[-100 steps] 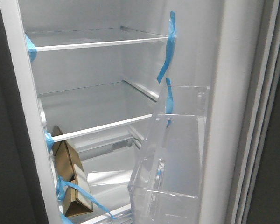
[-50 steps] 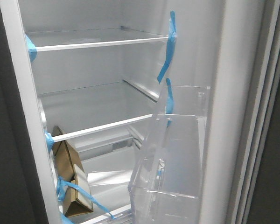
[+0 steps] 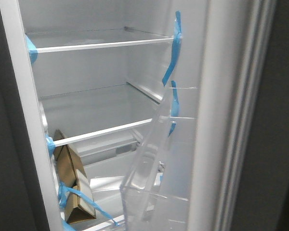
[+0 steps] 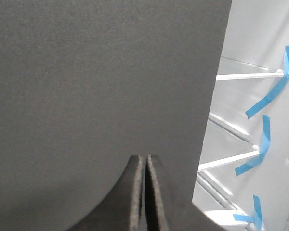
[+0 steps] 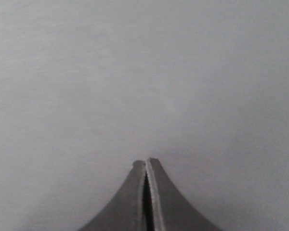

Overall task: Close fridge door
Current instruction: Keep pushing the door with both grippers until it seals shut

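Fridge door (image 3: 216, 120) further swung leftward; both hands, left (image 4: 145, 159) and right (image 5: 146, 161), pinched together, wrist-views only.

Fridge door (image 3: 216, 120) stood partly open at right, its clear bin (image 3: 154, 192) facing inward. Blue tape (image 3: 173, 48) hung on white shelves (image 3: 101, 45). Brown carton (image 3: 74, 185) leaned low left.

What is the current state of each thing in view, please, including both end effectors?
fridge door: open, inner side and seal showing
door bin: clear, empty as far as visible
glass shelves: in place, bare
cardboard carton: tilted, strapped with blue tape
left end effector: shut, empty
right end effector: shut, empty, facing a plain grey surface
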Controlling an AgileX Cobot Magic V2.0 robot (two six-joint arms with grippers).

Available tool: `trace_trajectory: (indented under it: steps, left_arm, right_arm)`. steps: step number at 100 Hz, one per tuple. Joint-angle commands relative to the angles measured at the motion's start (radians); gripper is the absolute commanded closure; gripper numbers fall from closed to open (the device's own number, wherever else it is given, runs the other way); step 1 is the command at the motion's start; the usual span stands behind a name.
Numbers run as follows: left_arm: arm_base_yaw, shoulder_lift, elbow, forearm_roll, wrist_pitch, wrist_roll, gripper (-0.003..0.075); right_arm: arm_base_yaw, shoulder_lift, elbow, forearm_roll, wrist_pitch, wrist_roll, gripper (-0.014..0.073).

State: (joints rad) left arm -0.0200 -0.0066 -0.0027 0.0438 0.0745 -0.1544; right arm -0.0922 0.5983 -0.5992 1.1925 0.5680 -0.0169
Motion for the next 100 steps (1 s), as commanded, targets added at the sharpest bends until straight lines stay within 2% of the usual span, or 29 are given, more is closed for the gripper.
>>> trace_trajectory:
  steps: [1,12,31,65,89,100]
  left_arm:
    - [0.001,-0.023,0.040,-0.006,-0.083,-0.002,0.0740]
    - [0.001,-0.023,0.040,-0.006,-0.083,-0.002,0.0740]
    - [0.001,-0.023,0.040,-0.006,-0.083,-0.002,0.0740]
    - [0.001,-0.023,0.040,-0.006,-0.083,-0.002,0.0740]
    - [0.001,-0.023,0.040,-0.006,-0.083,-0.002,0.0740]
    - [0.001,-0.023,0.040,-0.006,-0.083,-0.002,0.0740]
  right_arm:
    - [0.022,0.053,-0.098,0.048,0.028,-0.088,0.0665]
    - [0.065,0.123,-0.184,0.034,0.028,-0.151,0.0665]
    - [0.177,0.253,-0.335,-0.079,0.007,-0.156,0.0665]
    - [0.412,0.529,-0.566,-0.354,-0.145,-0.154,0.0665]
    - [0.481,0.720,-0.723,-0.485,-0.222,-0.154,0.0665]
    - [0.503,0.799,-0.797,-0.591,-0.248,-0.151,0.0665]
